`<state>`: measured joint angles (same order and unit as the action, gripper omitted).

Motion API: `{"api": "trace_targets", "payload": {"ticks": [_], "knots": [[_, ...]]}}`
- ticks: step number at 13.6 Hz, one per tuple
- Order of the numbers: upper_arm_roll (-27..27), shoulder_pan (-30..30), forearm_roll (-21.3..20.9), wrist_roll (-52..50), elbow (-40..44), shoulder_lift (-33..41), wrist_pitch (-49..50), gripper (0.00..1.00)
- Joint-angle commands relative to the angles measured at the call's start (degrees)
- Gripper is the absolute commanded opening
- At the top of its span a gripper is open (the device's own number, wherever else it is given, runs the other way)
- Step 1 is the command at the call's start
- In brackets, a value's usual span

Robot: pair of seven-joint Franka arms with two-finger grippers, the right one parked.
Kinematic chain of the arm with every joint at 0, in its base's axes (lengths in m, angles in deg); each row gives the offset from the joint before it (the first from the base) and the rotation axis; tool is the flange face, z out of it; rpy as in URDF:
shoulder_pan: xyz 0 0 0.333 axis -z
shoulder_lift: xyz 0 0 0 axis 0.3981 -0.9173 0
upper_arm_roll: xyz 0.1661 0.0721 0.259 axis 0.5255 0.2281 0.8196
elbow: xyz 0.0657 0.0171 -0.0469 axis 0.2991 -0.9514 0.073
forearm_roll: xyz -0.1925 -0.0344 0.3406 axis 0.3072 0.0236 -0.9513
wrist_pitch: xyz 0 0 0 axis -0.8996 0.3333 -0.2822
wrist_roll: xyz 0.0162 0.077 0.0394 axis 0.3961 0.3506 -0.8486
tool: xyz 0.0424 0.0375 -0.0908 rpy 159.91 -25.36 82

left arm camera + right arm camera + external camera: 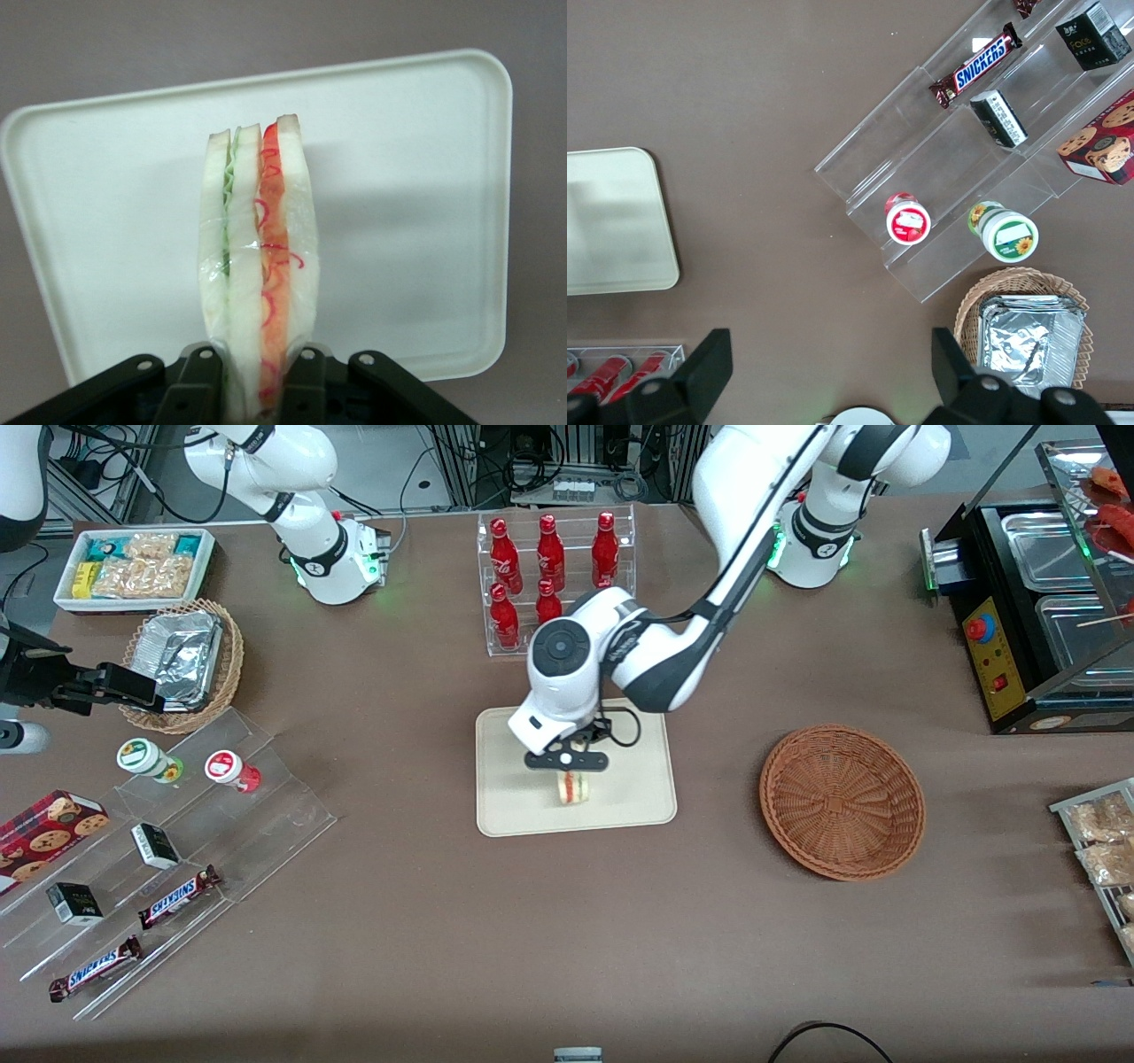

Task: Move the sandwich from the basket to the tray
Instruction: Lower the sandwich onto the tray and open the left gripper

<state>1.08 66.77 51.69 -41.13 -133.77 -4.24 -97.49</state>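
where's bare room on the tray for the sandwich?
Nearly the whole tray is bare out to its rim. The gripper holds the sandwich over the tray's middle. The basket is empty. Crowded: the bottle rack just past the tray's farther rim.

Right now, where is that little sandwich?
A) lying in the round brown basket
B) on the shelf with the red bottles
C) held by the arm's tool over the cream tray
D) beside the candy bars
C: the tool is shut on the sandwich over the tray, and nothing lies in the basket.
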Motion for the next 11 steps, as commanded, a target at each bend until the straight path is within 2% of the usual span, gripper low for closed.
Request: {"api": "trace_targets", "payload": {"ticks": [1,10,11], "knots": [[0.9,2.5,-0.6,-1.4,2.3,-3.6,-0.5,0.0],[1.3,2.7,-0.9,-4.1,0.0,-4.9,-0.7,0.0],[1.3,2.7,-0.9,-4.1,0.0,-5.0,-0.7,0.19]]}}
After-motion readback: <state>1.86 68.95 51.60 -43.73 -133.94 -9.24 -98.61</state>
